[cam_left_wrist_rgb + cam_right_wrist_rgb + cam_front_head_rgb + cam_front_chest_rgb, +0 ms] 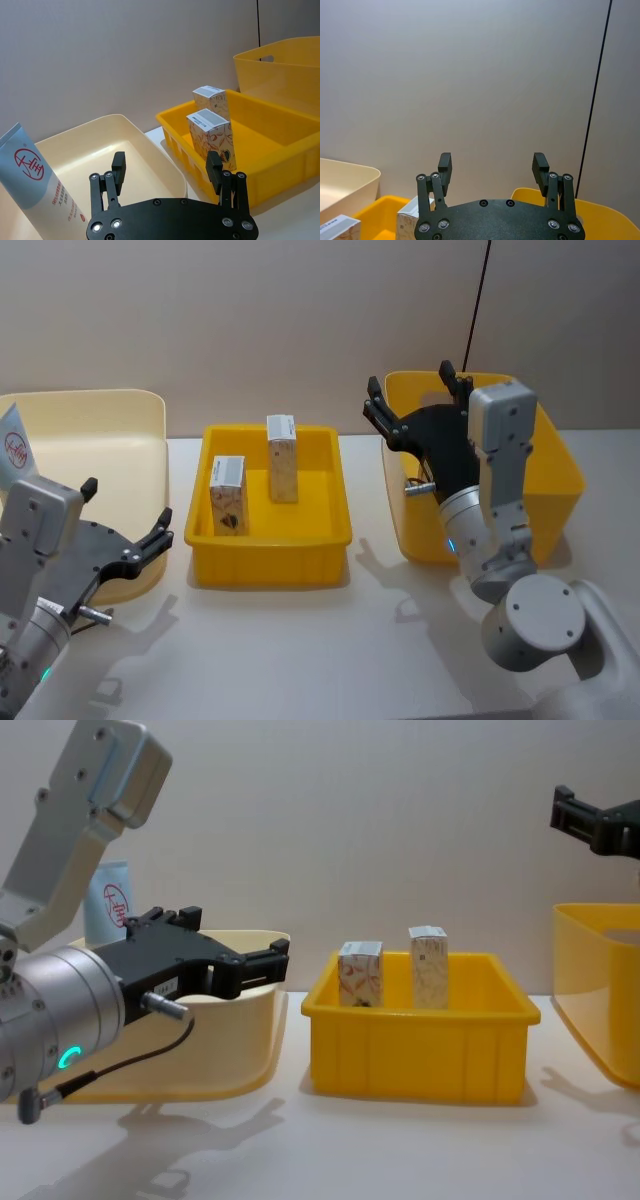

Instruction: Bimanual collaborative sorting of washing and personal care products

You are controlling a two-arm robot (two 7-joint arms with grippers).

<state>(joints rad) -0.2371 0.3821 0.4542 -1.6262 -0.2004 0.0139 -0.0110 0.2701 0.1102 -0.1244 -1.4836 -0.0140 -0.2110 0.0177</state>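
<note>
Two small white cartons stand upright in the shallow yellow tray [270,565]: one with orange-red marbling [228,495] at the front left, one paler [283,457] behind it. A light-blue tube [12,445] with a red round logo leans in the cream bin [120,400] at the left. My left gripper [127,505] hovers open and empty over that bin's near right corner; in the left wrist view it [166,162] faces the cartons [212,137], with the tube [35,180] beside it. My right gripper [410,390] is open and empty, raised above the deep yellow bin [560,475].
The three containers sit in a row on the white table, with narrow gaps between them. Bare table lies in front of the tray. A grey wall and a thin black cable [480,300] stand behind. The chest view has the tray [420,1040] between both bins.
</note>
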